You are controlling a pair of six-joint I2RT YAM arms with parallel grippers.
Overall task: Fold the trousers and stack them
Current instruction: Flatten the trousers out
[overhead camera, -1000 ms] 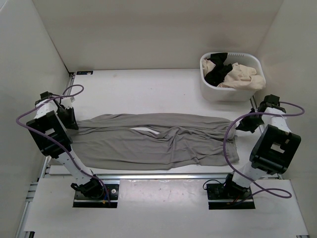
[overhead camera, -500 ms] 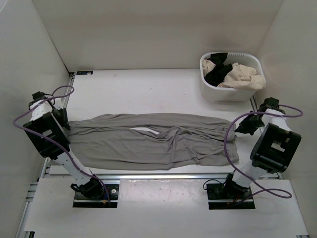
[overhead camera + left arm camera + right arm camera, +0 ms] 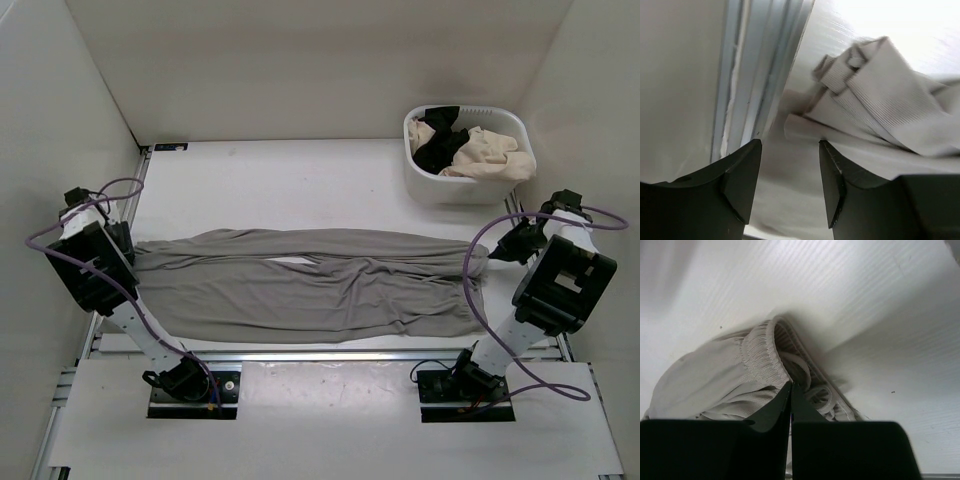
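Note:
The grey trousers (image 3: 310, 285) lie stretched flat across the table, leg ends to the left and waist to the right. My left gripper (image 3: 128, 248) is at the leg ends. In the left wrist view it (image 3: 790, 142) is open, with grey fabric under and between the jaws and the folded hems (image 3: 875, 75) just ahead. My right gripper (image 3: 497, 252) is at the waist end. In the right wrist view it (image 3: 791, 384) is shut on the gathered elastic waistband (image 3: 760, 357), with the drawstring loops beside it.
A white basket (image 3: 470, 190) at the back right holds a black garment (image 3: 440, 140) and a beige garment (image 3: 490, 152). A metal rail (image 3: 755, 75) runs along the table's left edge beside my left gripper. White walls enclose the table.
My right gripper has moved right with the waistband, and the trousers are now pulled straighter and smoother. My left arm has shifted a little left at the leg ends.

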